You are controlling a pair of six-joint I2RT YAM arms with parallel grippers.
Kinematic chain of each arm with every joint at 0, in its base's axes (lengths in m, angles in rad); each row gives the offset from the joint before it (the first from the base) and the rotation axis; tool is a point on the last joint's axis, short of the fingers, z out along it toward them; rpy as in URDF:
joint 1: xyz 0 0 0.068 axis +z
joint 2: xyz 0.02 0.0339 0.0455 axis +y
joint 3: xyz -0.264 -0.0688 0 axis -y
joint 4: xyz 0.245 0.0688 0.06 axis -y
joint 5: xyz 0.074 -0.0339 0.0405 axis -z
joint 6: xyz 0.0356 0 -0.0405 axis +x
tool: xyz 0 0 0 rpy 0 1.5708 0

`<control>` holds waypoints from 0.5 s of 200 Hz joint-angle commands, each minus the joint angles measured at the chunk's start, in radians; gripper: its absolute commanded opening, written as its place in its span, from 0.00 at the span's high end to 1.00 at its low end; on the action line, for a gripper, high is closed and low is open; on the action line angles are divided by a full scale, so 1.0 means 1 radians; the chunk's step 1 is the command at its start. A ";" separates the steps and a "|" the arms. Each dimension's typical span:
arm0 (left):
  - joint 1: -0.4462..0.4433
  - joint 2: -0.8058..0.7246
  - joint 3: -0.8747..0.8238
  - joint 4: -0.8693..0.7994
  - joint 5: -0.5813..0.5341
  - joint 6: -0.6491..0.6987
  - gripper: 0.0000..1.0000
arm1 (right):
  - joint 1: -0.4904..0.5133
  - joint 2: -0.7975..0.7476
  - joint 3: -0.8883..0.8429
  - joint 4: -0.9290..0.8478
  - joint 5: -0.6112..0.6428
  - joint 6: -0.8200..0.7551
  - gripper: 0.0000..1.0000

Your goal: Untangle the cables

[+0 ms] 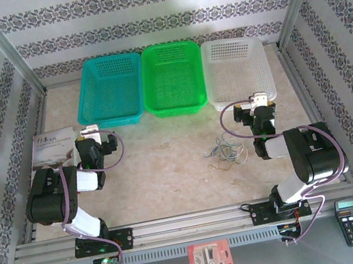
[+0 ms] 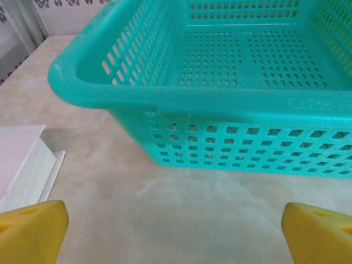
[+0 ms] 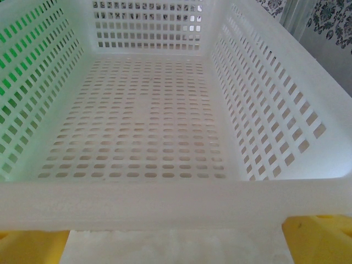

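Cables (image 1: 225, 151) = a lil loose knot of hair-thin strings, whitish w/ pale blue-green and tan bits. It lies flat on the smooth marble-look table (image 1: 170, 174), near the front of the green basket (image 1: 174, 78) and just left of the right forearm. Neither arm is touching it.

All 3 baskets are stiff rectangular plastic w/ grid holes and thick rolled rims. The teal basket (image 2: 165, 99) has a grainy rim and square holes; the white basket (image 3: 165, 198) is milky w/ oval slots.

Left gripper (image 2: 176, 236): matte yellow wedge pads (image 2: 33, 231) spread way out to the frame corners, nothing between them — hovers over bare table by the teal one.

Right gripper (image 3: 176, 250): same deal, spread wide and holding nothing, right up at the white rim — can't tell if it touches.
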 commanded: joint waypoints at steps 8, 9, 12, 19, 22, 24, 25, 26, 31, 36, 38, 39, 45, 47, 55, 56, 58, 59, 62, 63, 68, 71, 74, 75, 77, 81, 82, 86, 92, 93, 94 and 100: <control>0.003 -0.015 -0.007 0.045 0.004 -0.011 0.00 | -0.020 -0.072 -0.032 0.021 -0.008 0.027 0.02; 0.002 -0.017 -0.008 0.045 0.002 -0.012 0.00 | -0.021 -0.077 -0.035 0.019 -0.011 0.026 0.02; 0.001 -0.024 -0.008 0.041 -0.002 -0.013 0.00 | -0.022 -0.088 -0.041 0.020 -0.014 0.027 0.02; -0.004 -0.047 -0.004 0.013 -0.014 -0.009 0.00 | -0.021 -0.100 -0.076 0.080 -0.010 0.020 0.02; -0.007 -0.058 -0.001 -0.003 -0.019 -0.007 0.00 | -0.020 -0.102 -0.083 0.098 -0.003 0.021 0.02; -0.009 -0.065 0.002 -0.013 -0.022 -0.006 0.00 | -0.018 -0.105 -0.090 0.113 0.005 0.022 0.02; -0.010 -0.068 0.004 -0.019 -0.024 -0.006 0.00 | -0.018 -0.106 -0.094 0.119 0.009 0.022 0.02; -0.011 -0.072 0.005 -0.024 -0.026 -0.005 0.00 | -0.018 -0.108 -0.097 0.124 0.012 0.022 0.02; -0.015 -0.089 0.013 -0.053 -0.036 -0.004 0.00 | -0.018 -0.130 -0.113 0.129 0.027 0.029 0.02; -0.018 -0.108 0.021 -0.083 -0.043 -0.002 0.00 | -0.019 -0.152 -0.116 0.113 0.037 0.033 0.02; -0.019 -0.116 0.024 -0.094 -0.046 -0.002 0.00 | -0.018 -0.165 -0.117 0.102 0.040 0.033 0.02; -0.019 -0.119 0.026 -0.100 -0.048 -0.002 0.00 | -0.019 -0.172 -0.117 0.095 0.041 0.035 0.02; -0.020 -0.139 0.032 -0.128 -0.060 -0.003 0.00 | -0.019 -0.215 -0.113 0.044 0.049 0.038 0.02; -0.021 -0.146 0.034 -0.137 -0.064 -0.003 0.00 | -0.019 -0.229 -0.111 0.025 0.048 0.040 0.02; -0.023 -0.173 0.037 -0.165 -0.080 -0.005 0.00 | -0.019 -0.290 -0.100 -0.054 0.051 0.052 0.02; -0.023 -0.177 0.037 -0.168 -0.082 -0.005 0.00 | -0.019 -0.298 -0.099 -0.064 0.053 0.054 0.02; -0.023 -0.185 0.038 -0.173 -0.085 -0.006 0.00 | -0.019 -0.313 -0.098 -0.079 0.058 0.058 0.02; -0.024 -0.189 0.037 -0.176 -0.087 -0.007 0.00 | -0.019 -0.321 -0.097 -0.091 0.058 0.061 0.02; -0.026 -0.200 0.038 -0.184 -0.087 -0.005 0.00 | -0.020 -0.344 -0.093 -0.120 0.064 0.075 0.02; -0.026 -0.204 0.037 -0.187 -0.087 -0.005 0.00 | -0.021 -0.351 -0.092 -0.130 0.066 0.079 0.02; -0.028 -0.225 0.036 -0.198 -0.088 -0.004 0.00 | -0.021 -0.391 -0.089 -0.176 0.073 0.105 0.02; -0.028 -0.236 0.035 -0.203 -0.089 -0.004 0.00 | -0.024 -0.421 -0.087 -0.199 0.075 0.124 0.02; -0.029 -0.250 0.035 -0.210 -0.092 -0.006 0.00 | -0.024 -0.436 -0.086 -0.223 0.076 0.132 0.02; -0.029 -0.253 0.034 -0.212 -0.093 -0.007 0.00 | -0.026 -0.442 -0.087 -0.231 0.077 0.137 0.02; -0.029 -0.261 0.035 -0.217 -0.095 -0.010 0.00 | -0.026 -0.455 -0.088 -0.242 0.079 0.144 0.02; -0.029 -0.277 0.036 -0.228 -0.100 -0.018 0.00 | -0.028 -0.480 -0.090 -0.258 0.080 0.168 0.02; -0.029 -0.282 0.037 -0.231 -0.101 -0.021 0.00 | -0.028 -0.485 -0.090 -0.260 0.080 0.176 0.02; -0.029 -0.301 0.039 -0.243 -0.103 -0.028 0.00 | -0.030 -0.511 -0.097 -0.278 0.097 0.219 0.02; -0.030 -0.326 0.045 -0.267 -0.106 -0.042 0.00 | -0.034 -0.543 -0.104 -0.292 0.121 0.281 0.02; -0.031 -0.328 0.047 -0.273 -0.107 -0.046 0.00 | -0.033 -0.550 -0.106 -0.296 0.126 0.294 0.02; -0.031 -0.335 0.048 -0.279 -0.108 -0.050 0.00 | -0.033 -0.557 -0.107 -0.300 0.130 0.301 0.02; -0.031 -0.362 0.059 -0.309 -0.106 -0.072 0.00 | -0.040 -0.602 -0.117 -0.333 0.143 0.386 0.02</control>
